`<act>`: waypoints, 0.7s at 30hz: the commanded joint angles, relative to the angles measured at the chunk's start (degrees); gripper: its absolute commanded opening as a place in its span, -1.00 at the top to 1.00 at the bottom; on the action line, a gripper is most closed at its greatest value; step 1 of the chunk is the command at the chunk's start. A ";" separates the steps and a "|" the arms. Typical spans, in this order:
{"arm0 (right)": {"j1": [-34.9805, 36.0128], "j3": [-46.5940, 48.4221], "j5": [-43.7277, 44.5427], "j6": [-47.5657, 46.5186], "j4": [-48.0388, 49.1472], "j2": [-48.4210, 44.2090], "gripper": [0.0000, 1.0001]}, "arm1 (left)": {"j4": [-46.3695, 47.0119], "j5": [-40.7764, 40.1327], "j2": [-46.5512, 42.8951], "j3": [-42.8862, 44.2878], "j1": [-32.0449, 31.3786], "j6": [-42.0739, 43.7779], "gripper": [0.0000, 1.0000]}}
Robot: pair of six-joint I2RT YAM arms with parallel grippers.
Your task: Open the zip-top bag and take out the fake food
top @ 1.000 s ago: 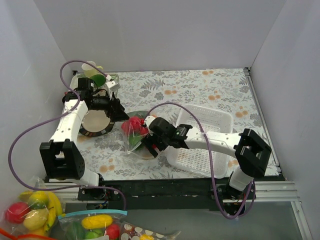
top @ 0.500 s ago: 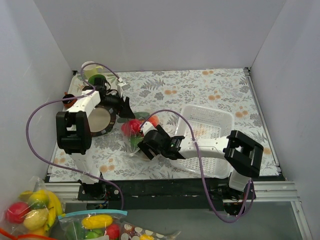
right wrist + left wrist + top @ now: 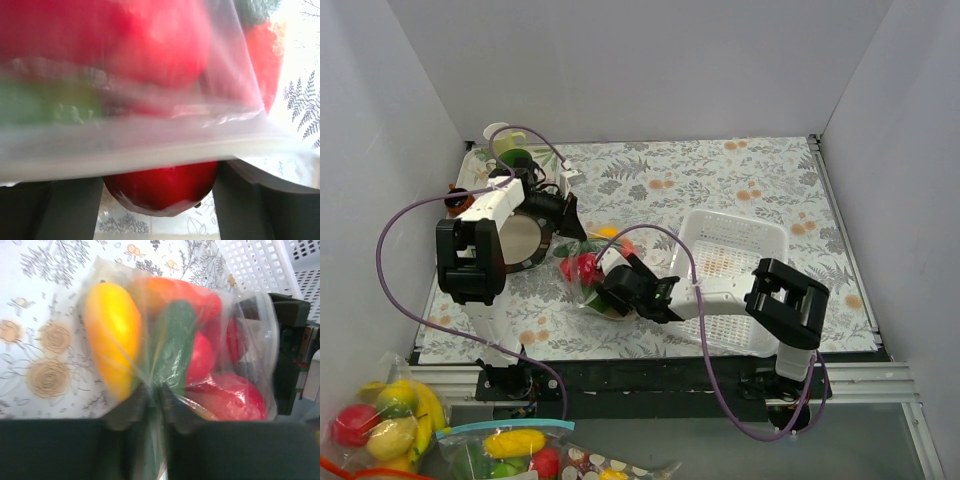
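Note:
The zip-top bag (image 3: pixel 582 272) lies between my two grippers, left of the white basket (image 3: pixel 760 240). Through its clear plastic the fake food shows in the left wrist view: a yellow piece (image 3: pixel 112 335), a green one (image 3: pixel 172 340) and red ones (image 3: pixel 230 397). My left gripper (image 3: pixel 578 238) is shut on a fold of the bag's plastic (image 3: pixel 152 397). My right gripper (image 3: pixel 612 290) presses in from the near right. In the right wrist view, a bagged red fruit (image 3: pixel 160 185) fills the gap between its fingers (image 3: pixel 245 205). The whitish zip strip (image 3: pixel 150 150) runs across their tips.
A dark-rimmed round plate (image 3: pixel 515 240) and a green cup (image 3: pixel 515 155) stand at the back left behind the left arm. Off the table at the near left lie other bags of fruit (image 3: pixel 380 420), one with a teal zip (image 3: pixel 510 445). White walls enclose the table.
My left gripper has shut on the bag's plastic. The right gripper's jaws have narrowed around the bagged red fruit, and the right gripper has moved lower. The bag has shifted slightly.

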 commanded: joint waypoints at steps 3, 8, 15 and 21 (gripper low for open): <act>-0.04 -1.81 -0.13 -0.71 2.92 -7.12 -0.05 | 2.47 -5.38 0.32 3.55 -0.16 -3.75 1.00; -0.13 0.64 -2.32 -4.93 0.47 -13.45 0.14 | 5.90 -6.62 -1.26 2.93 -0.16 -7.96 1.00; -1.43 0.13 -4.36 -3.63 -3.93 -26.35 0.30 | 7.85 -8.20 -3.28 0.91 -0.16 -9.81 1.00; -15.11 -8.66 -2.50 5.76 -12.86 -36.83 0.56 | 7.76 -7.50 -4.16 0.47 -0.25 -10.07 1.00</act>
